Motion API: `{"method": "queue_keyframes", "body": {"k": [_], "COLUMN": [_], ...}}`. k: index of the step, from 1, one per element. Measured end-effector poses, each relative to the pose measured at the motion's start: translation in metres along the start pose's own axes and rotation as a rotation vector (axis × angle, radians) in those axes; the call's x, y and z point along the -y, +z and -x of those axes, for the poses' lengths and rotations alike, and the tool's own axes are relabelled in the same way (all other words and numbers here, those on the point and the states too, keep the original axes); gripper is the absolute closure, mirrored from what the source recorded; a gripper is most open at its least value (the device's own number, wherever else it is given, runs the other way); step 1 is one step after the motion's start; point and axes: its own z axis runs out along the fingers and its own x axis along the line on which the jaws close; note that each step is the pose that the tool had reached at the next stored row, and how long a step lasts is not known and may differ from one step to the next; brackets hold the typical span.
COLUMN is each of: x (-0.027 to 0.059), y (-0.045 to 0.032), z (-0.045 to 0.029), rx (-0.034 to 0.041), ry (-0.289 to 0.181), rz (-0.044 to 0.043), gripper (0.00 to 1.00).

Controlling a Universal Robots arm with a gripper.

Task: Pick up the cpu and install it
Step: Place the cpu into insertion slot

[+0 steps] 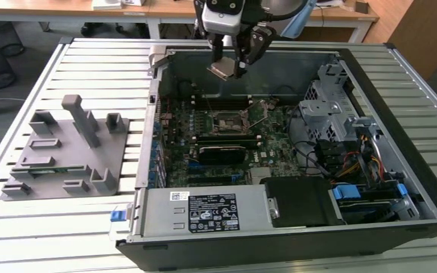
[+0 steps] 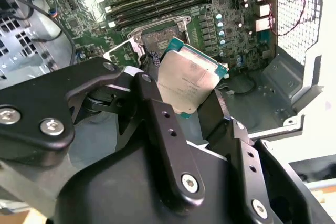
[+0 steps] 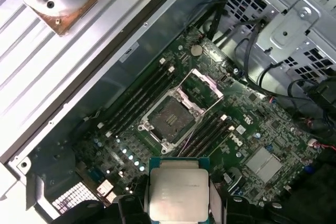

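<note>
The cpu point(image 2: 188, 80) is a flat square chip with a silvery metal top and a green rim, and my gripper point(image 2: 181, 103) is shut on it, one black finger on each side. In the exterior view my gripper point(image 1: 230, 67) hangs with the cpu point(image 1: 222, 70) above the far part of the open computer case. The cpu point(image 3: 177, 192) shows between the fingers in the first wrist view, with the empty socket point(image 3: 170, 119) on the green motherboard point(image 3: 247, 129) below it, its metal load frame swung open. In the exterior view the socket point(image 1: 231, 121) lies nearer the camera than my gripper.
The open computer case point(image 1: 370, 74) lies on a slatted white table point(image 1: 44, 227). A grey plastic fixture tray point(image 1: 63, 151) stands at the exterior view's left. Inside the case are memory slots point(image 3: 139, 95), a drive cage point(image 1: 329, 108), cables and a power supply point(image 1: 203, 211).
</note>
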Motion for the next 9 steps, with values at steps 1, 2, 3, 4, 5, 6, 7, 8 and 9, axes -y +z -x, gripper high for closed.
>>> {"method": "queue_keyframes", "body": {"k": [1, 2, 3, 4, 5, 6, 7, 8, 9], "x": [0.0000, 0.0000, 0.0000, 0.0000, 0.0000, 0.0000, 0.0000, 0.0000, 0.0000], "y": [0.0001, 0.0003, 0.0005, 0.0007, 0.0009, 0.0010, 0.0012, 0.0014, 0.0016], "z": [0.0000, 0.0000, 0.0000, 0.0000, 0.0000, 0.0000, 0.0000, 0.0000, 0.0000], "rx": [0.0008, 0.0017, 0.0025, 0.0035, 0.0043, 0.0053, 0.0062, 0.0071, 0.0081], "ry": [0.014, 0.028, 0.042, 0.058, 0.073, 0.089, 0.105, 0.120, 0.136], "rz": [0.0006, 0.0011, 0.0017, 0.0024, 0.0030, 0.0035, 0.0042, 0.0049, 0.0055], "gripper": [0.46, 0.46, 0.46, 0.46, 0.46, 0.46, 0.46, 0.46, 0.46]}}
